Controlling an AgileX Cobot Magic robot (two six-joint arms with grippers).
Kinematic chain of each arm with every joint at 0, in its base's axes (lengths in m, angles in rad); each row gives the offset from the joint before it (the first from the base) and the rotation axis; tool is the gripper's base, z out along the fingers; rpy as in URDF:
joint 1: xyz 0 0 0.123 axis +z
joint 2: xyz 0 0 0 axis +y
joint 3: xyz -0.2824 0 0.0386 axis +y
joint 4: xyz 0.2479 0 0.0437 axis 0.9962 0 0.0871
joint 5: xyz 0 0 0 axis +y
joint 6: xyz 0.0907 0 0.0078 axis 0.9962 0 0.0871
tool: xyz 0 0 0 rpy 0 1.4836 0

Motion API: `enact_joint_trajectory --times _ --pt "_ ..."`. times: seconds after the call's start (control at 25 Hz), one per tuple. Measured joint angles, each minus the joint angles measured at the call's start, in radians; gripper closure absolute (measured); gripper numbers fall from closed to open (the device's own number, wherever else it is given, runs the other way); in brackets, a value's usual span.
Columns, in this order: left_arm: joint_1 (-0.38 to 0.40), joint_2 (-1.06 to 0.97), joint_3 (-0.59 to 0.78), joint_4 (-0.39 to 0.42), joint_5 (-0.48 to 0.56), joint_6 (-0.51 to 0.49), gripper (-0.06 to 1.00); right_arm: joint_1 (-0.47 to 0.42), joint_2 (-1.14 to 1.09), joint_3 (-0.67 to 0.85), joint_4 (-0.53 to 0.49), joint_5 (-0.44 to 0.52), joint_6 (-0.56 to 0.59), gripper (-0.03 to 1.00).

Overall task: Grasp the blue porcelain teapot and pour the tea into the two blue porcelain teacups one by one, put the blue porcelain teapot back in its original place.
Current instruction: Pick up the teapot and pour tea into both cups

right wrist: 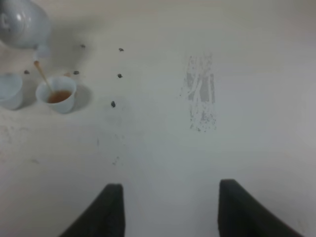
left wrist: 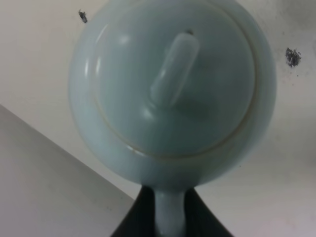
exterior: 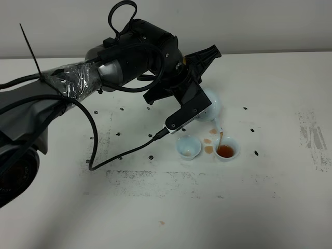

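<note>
Ref pt: small pale-blue flared porcelain filled teacup (exterior: 226, 150), brown tea inside. A thin tea stream (exterior: 221, 136) falls into it from just above, and brown tea drops (exterior: 208, 145) lie on the white table (exterior: 155, 207) just beside it. Past those drops, on the side twd the left arm's base, sits the matching pale-blue empty-looking teacup (exterior: 188, 147), near but not touching. Above & slightly behind the filled teacup hangs the round sky-blue glazed porcelain teapot (exterior: 213, 105), tipped spout-down, handle-to-spout axis aimed at that cup. Left gripper (left wrist: 169, 217) is pinched tight on the teapot's loop handle, at the end away from the filled teacup. Judgement: next pour needs the spout shifted sideways over the empty-looking teacup; left arm is nearer & has the load. Right gripper (right wrist: 170, 207): fingers spread, nothing held, well apart from the filled teacup.
</note>
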Motion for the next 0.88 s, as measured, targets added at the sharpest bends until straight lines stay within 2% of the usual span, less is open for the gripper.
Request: enact_joint_trajectory --times 0.88 --pt "-0.01 0.0 0.0 0.002 -0.018 0.0 0.91 0.0 0.0 0.0 0.0 0.0 0.0 0.55"
